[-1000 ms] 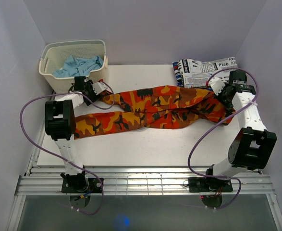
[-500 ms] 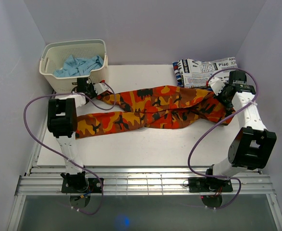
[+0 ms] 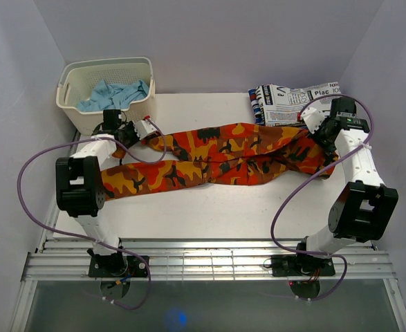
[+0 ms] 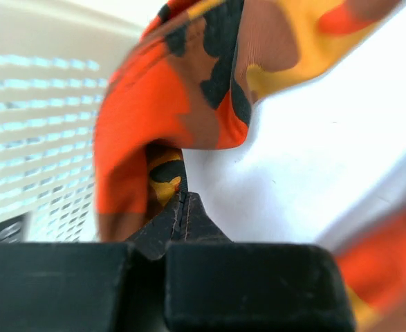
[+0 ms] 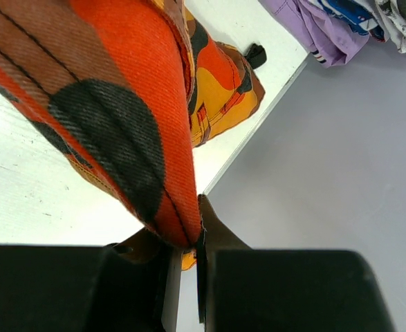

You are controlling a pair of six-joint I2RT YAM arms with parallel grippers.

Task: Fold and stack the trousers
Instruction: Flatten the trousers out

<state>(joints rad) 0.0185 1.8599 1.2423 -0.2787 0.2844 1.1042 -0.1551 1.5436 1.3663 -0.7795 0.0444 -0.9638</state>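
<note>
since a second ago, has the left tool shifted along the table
No, hardly: the left tool sits by the basket's near corner as before, now shut on the trousers' leg end. Only its arm's elbow swung toward the near edge.

The trousers (image 3: 216,155) lie across the table (image 3: 209,204) from left to right, with the legs to the left and the waist to the right. The basket (image 3: 81,117) stands at the rear left corner, just behind the leg ends, and a cloth (image 3: 113,93) lies in it. A folded garment (image 3: 296,100) lies at the rear right, just behind the waist. The left gripper (image 3: 136,130) is at the rear leg's end and the right gripper (image 3: 310,126) is at the waist.
</note>
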